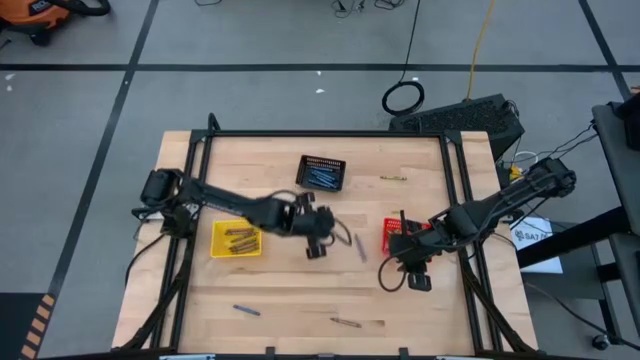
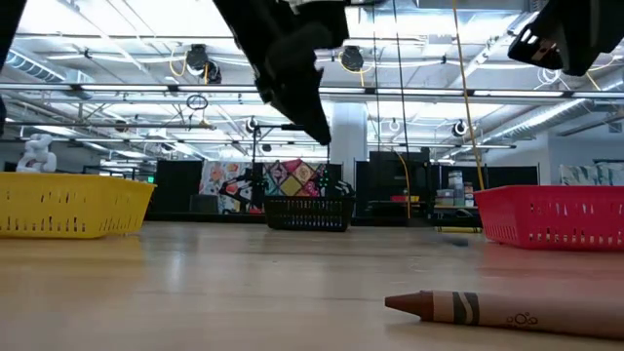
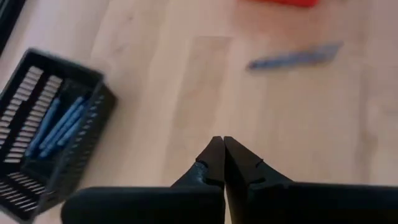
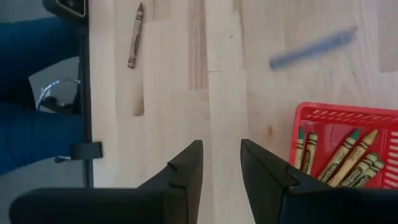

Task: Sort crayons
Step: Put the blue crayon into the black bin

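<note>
My left gripper is shut and empty above the table's middle, between the yellow basket and the red basket. A loose blue crayon lies just beyond its fingertips. My right gripper is open and empty above bare wood, beside the red basket's near side. Other loose crayons lie flat on the table: a blue one, a brown one and an olive one.
The black basket at the far middle holds blue crayons. The yellow basket holds brown crayons and the red one olive-yellow crayons. A dark frame runs along the table's sides. Bare wood lies near the front edge.
</note>
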Available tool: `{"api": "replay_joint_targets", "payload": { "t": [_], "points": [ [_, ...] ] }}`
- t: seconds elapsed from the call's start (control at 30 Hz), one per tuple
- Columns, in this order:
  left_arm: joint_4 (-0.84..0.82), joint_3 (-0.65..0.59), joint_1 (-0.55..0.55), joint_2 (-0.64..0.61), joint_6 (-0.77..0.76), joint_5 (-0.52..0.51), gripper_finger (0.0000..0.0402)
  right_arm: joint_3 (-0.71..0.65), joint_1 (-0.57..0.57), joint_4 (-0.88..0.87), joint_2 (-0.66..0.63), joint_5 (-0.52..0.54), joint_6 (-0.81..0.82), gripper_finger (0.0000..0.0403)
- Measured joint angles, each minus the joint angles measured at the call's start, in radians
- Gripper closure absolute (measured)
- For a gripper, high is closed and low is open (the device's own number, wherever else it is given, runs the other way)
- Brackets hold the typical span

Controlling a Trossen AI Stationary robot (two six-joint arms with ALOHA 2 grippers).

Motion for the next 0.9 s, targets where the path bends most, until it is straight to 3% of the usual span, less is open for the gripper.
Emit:
{"api": "replay_joint_targets", "payload": {
  "t": [0.23,0.63,0.9],
  "points": [
    [-0.002,0.000,0.117,0.000,0.061,0.087,0.0401,0.000,0.002,-0.001,0.000,0.015,-0.029,0.0307],
    [0.005,0.000,0.217,0.000,0.283,0.017,0.0401,0.000,-0.037,-0.021,0.000,0.307,-0.072,0.0307],
    [0.006,0.001,0.217,0.000,0.298,0.013,0.0401,0.000,-0.113,0.112,0.036,0.303,0.037,0.0307]
  ]
}}
